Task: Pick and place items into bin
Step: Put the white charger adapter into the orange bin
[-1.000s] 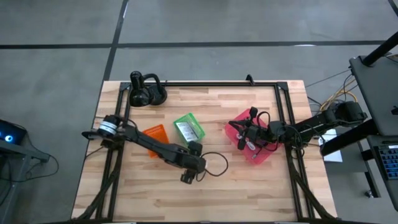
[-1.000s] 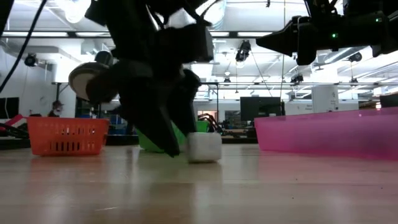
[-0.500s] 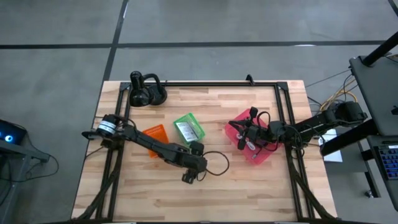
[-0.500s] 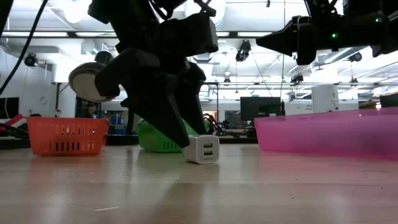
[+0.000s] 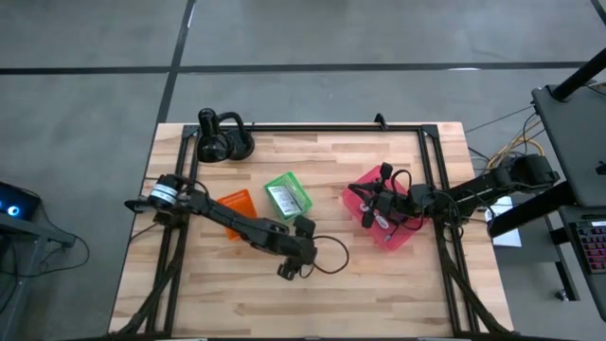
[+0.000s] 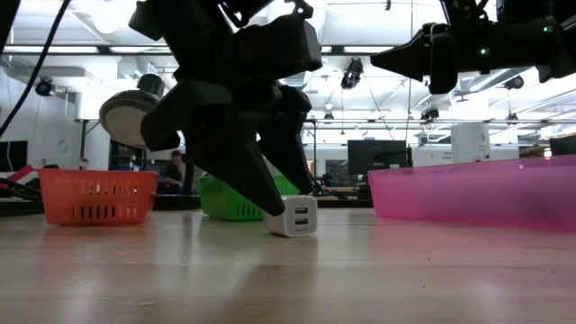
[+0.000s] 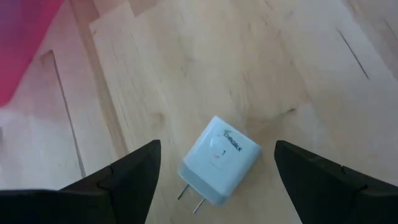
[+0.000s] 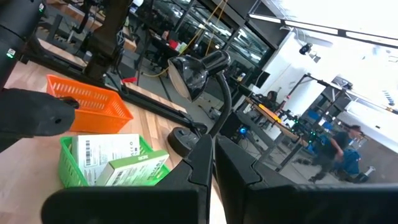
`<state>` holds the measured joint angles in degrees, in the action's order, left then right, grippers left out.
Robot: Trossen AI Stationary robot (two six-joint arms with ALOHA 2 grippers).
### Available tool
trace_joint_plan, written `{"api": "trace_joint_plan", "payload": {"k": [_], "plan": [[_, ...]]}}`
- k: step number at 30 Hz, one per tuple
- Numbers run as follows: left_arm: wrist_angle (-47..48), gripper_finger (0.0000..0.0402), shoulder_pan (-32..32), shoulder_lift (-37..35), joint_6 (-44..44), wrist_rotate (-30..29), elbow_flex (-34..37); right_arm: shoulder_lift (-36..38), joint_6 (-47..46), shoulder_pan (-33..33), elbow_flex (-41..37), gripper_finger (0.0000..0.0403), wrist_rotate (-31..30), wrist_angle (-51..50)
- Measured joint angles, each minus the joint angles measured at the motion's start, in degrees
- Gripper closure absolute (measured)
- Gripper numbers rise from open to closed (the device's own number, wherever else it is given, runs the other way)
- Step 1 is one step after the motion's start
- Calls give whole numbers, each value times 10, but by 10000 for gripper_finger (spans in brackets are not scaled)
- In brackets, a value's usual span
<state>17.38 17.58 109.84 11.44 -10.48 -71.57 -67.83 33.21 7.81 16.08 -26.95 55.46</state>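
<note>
A white USB charger [image 7: 221,158] lies on its side on the wooden table, its prongs toward my left wrist camera. In the low view its two ports [image 6: 300,217] face the table's near edge. My left gripper [image 7: 217,146] is open and points down over it, one finger on either side; in the wrist view there is a gap on both sides. The charger is hidden in the high view [image 5: 288,269]. My right gripper [image 5: 372,208] is shut and empty, held above the pink bin [image 5: 393,242].
A green basket [image 5: 287,196] holding boxes and an orange basket [image 5: 237,204] stand left of the pink bin. A black desk lamp [image 5: 222,137] stands at the far left corner. A black cable loop [image 5: 329,254] lies beside my left gripper. A black frame borders the table.
My left gripper has turned about its wrist and shifted over the charger. The charger has turned about on the table: its two ports now face the low camera, where a plain side showed before.
</note>
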Motion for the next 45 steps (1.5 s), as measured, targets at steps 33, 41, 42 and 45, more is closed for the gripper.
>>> {"api": "trace_joint_plan", "payload": {"k": [33,41,42,45], "plan": [[-14,270,-4,19,16,30,9,0,2,0,0,394,0,-7],[1,270,-3,15,23,51,8,0,2,0,0,394,0,-9],[7,271,-2,12,23,51,8,0,2,0,0,394,0,-9],[34,271,-2,0,8,53,9,0,2,0,0,394,0,-9]]}}
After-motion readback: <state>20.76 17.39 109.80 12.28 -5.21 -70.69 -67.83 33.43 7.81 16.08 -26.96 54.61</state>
